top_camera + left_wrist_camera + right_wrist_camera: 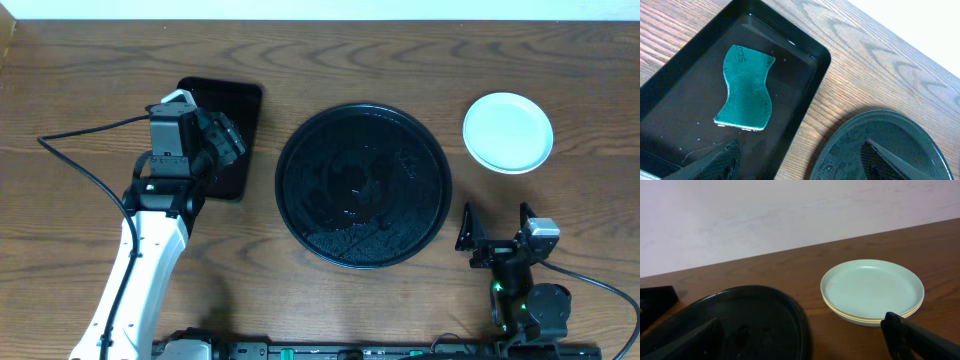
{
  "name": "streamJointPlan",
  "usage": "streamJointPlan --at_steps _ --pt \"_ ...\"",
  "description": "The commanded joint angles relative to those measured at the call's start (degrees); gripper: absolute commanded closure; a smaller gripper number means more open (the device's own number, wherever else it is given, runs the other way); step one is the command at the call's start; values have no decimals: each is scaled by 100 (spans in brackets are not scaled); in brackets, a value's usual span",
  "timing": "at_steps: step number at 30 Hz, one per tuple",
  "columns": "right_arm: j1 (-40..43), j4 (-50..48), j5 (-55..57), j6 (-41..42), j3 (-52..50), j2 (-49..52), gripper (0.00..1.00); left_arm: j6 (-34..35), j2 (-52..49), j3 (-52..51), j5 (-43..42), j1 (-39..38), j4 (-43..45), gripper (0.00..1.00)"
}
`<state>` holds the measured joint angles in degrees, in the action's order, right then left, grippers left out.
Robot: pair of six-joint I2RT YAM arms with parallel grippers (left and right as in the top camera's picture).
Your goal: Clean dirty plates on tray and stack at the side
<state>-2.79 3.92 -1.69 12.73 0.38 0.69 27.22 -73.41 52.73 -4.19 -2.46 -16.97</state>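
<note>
Plates (872, 291): yellow lower rim, right wrist only

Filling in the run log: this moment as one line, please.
round tray: no plates | plates: stacked beside it | sponge: in rectangular tray | left gripper: open, empty | right gripper: open, empty

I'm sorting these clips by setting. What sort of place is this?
Probably a lab bench staged for dishwashing, not a real kitchen: a bare wooden table against a plain wall, a sponge in a small tray, and stacked plates beside a round tray.
</note>
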Motion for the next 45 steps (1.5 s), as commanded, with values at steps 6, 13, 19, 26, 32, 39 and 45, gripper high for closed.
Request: streamJointPlan --at_steps 6,13,19,26,32,39,45 --pt "55 22 -9 -81 -7 -35 1 -39 -63 -2 33 20 -772 22" --pt "55 22 -9 -81 -7 -35 1 -1676 -52 -83 26 13 -1276 22" --pt "55 22 -9 -81 -7 -31 1 -2450 81 -476 28 13 -1255 23" --pt "55 22 -9 -81 -7 -31 1 -2533 584 -1045 31 15 -1156 22" --pt "55 22 -9 -81 -7 -31 1 -2603 1491 -1770 22 15 -483 22" --pt "55 22 -9 -81 -7 -31 1 -2763 2802 -2765 4 15 363 22" --pt "55 22 -9 -81 -7 -31 1 -2824 3797 -3495 -17 15 835 22"
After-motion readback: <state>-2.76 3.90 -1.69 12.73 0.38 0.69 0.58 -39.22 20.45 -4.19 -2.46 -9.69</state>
